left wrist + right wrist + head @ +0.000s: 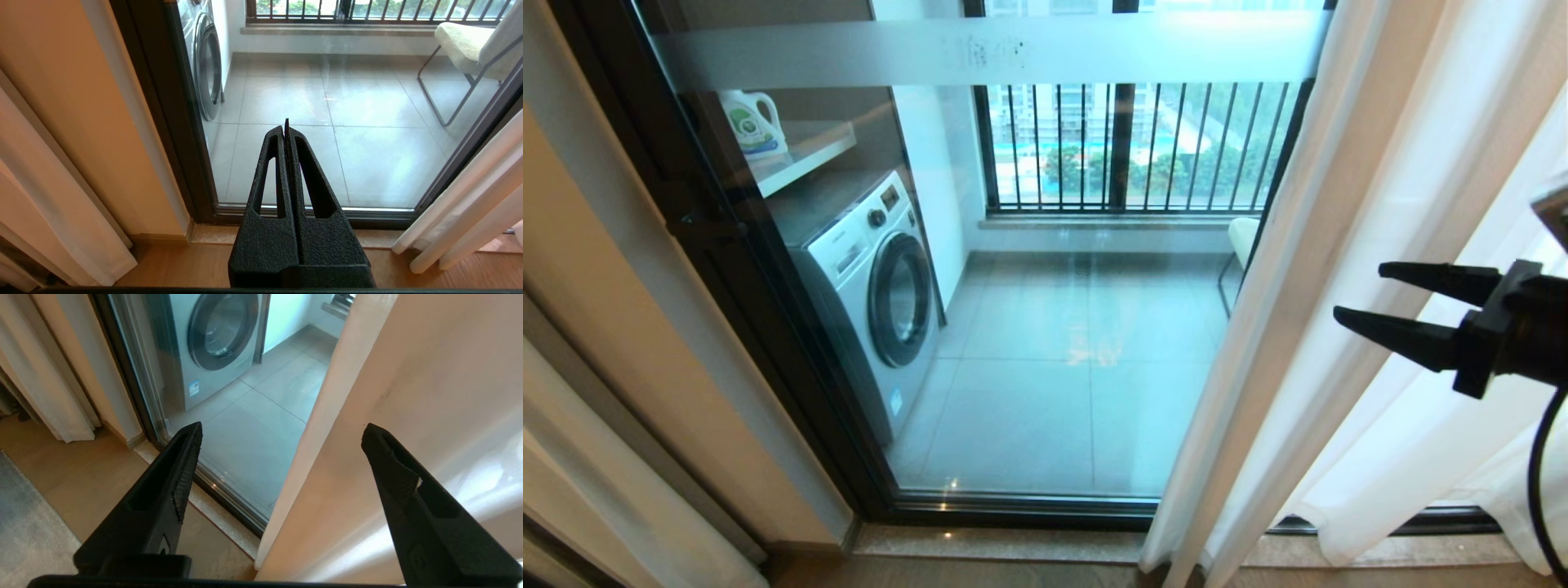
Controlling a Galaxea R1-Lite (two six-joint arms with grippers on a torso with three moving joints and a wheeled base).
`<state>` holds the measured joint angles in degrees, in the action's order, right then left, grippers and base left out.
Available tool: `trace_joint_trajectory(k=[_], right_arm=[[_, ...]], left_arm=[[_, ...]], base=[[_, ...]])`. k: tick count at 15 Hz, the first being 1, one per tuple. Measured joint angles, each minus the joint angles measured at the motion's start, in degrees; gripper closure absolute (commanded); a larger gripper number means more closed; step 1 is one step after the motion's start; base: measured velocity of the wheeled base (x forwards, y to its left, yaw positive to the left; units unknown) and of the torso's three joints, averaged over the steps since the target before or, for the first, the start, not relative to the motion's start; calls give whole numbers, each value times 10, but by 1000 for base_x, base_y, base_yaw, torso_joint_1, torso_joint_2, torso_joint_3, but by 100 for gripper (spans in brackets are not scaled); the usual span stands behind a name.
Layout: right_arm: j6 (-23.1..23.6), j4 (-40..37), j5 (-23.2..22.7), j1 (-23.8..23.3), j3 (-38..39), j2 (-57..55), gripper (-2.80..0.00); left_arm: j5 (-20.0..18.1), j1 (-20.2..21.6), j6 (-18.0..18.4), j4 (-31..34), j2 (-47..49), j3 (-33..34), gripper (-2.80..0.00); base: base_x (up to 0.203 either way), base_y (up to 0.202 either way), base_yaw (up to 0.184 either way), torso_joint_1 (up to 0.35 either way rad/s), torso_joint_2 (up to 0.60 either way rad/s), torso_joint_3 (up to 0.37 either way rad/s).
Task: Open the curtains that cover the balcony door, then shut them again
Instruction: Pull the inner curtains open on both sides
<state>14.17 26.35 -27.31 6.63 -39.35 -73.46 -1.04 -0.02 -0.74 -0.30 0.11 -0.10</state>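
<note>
The balcony door (1054, 367) is uncovered across its middle, its glass showing the tiled balcony. One sheer white curtain panel (1380, 163) hangs gathered at the right, and the other curtain panel (596, 498) is bunched at the far left. My right gripper (1357, 291) is open in front of the right panel, its fingertips pointing left toward the fabric's inner edge. In the right wrist view that curtain (408, 396) fills the space beyond the open gripper (282, 426), with nothing clamped. My left gripper (286, 122) is shut and empty, held low facing the door glass (347, 143).
Behind the glass stand a washing machine (874, 286), a shelf with a detergent bottle (752, 122), a chair (466, 49) and the black barred railing (1135, 147). A pale stone sill (1013, 543) runs along the door's foot. A grey rug (28, 531) lies on the wooden floor.
</note>
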Motion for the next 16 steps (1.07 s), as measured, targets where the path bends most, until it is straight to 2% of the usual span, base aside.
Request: trace_joint_trajectory(k=[8, 16], right_arm=[[-25, 72, 82, 6, -80, -122, -280], [-110, 93, 85, 28, -146, -177, -280]], left_arm=[[0, 0, 0, 0, 0, 0, 0], [0, 0, 0, 0, 0, 0, 0]], base=[[0, 0, 0, 0, 0, 0], [0, 0, 0, 0, 0, 0]])
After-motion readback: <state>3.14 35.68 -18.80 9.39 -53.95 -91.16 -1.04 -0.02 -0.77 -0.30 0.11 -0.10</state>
